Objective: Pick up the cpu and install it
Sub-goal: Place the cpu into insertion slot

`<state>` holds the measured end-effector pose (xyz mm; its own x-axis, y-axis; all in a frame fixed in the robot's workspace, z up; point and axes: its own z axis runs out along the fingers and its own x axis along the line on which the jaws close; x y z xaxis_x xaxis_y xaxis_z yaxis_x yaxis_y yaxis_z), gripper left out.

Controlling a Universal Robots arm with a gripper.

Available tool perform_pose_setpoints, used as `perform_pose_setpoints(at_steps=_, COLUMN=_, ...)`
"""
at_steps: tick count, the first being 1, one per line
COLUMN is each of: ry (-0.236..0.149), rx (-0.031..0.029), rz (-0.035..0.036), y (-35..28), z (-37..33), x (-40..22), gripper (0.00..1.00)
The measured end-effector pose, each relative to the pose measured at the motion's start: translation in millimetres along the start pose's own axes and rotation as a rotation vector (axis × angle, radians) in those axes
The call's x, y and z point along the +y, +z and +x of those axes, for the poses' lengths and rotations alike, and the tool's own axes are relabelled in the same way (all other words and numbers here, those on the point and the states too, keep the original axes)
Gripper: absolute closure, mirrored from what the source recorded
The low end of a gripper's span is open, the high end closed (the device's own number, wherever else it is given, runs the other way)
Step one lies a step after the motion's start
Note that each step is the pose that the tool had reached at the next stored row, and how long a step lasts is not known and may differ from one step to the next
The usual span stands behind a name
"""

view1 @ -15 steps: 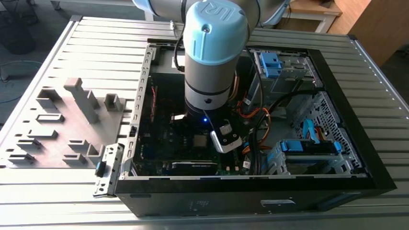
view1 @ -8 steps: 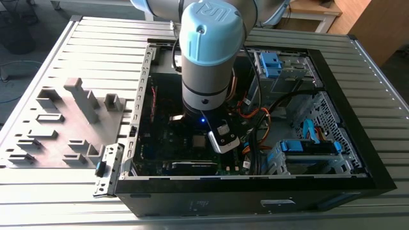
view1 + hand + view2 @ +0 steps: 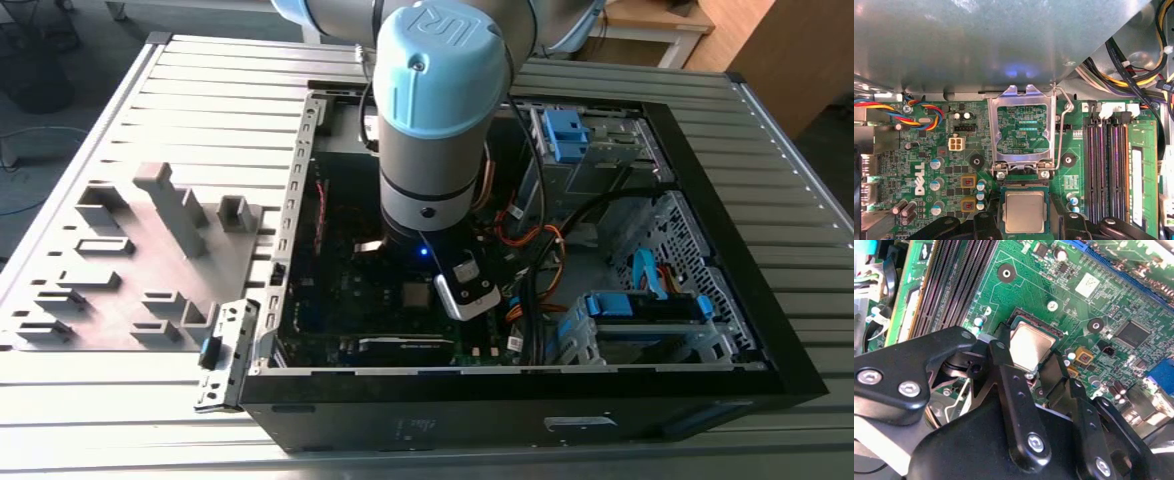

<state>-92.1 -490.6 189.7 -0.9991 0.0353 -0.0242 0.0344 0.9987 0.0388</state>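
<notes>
Inside the computer case (image 3: 747, 330), the cpu (image 3: 1025, 211) lies flat in the motherboard (image 3: 919, 160) socket, next to the swung-open load plate (image 3: 1021, 131). The hand (image 3: 1027, 354) hangs straight above the chip. Its 2 fingers (image 3: 1004, 372) are spread, 1 on each side, seemingly gripping the chip.

Count from my wrist cams: one cpu (image 3: 1025, 211), one hinged metal frame (image 3: 1021, 132), one wire lever (image 3: 1070, 105), four dark memory slots (image 3: 1108, 170), two gold square parts (image 3: 968, 181), one white connector (image 3: 956, 145). Exterior view: one computer case (image 3: 534, 425).
</notes>
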Motion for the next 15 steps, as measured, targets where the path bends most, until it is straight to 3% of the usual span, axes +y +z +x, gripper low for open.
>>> perform_pose_setpoints(at_steps=15, ry=-0.001, rx=-0.0012, rz=0.0005, y=1.6, z=0.1, x=-0.1, gripper=0.53)
